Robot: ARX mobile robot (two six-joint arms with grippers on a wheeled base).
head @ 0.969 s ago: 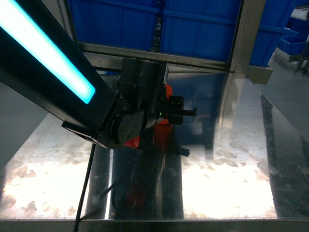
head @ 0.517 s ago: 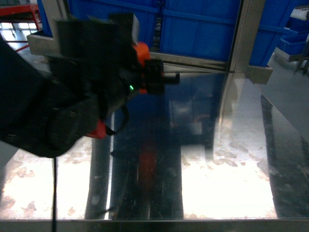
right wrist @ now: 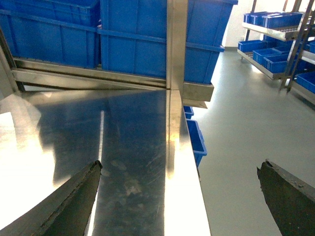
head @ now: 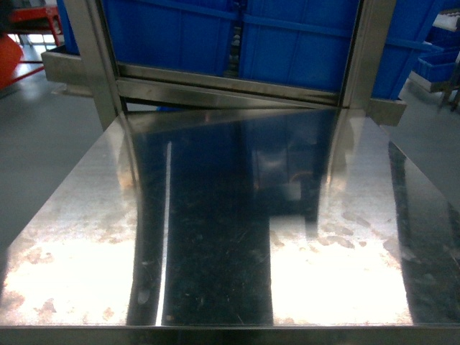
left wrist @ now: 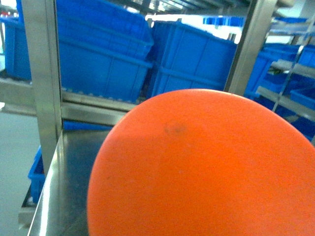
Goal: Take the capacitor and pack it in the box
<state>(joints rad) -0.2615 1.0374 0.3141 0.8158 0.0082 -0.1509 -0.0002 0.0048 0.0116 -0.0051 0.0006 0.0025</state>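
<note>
The left wrist view is getting mostly blocked by a big orange rounded surface [left wrist: 202,167] sitting right up against the lens, and it's running off the right and bottom edges, so there's no telling what it is or how the left jaws are standing. It's hiding most of the counter [left wrist: 64,187] too. In the right wrist view only two dark finger tips [right wrist: 74,201] are poking in from the bottom corners, rest cut off. Blue bins [head: 302,43] are getting cropped at the top of the head view.
</note>
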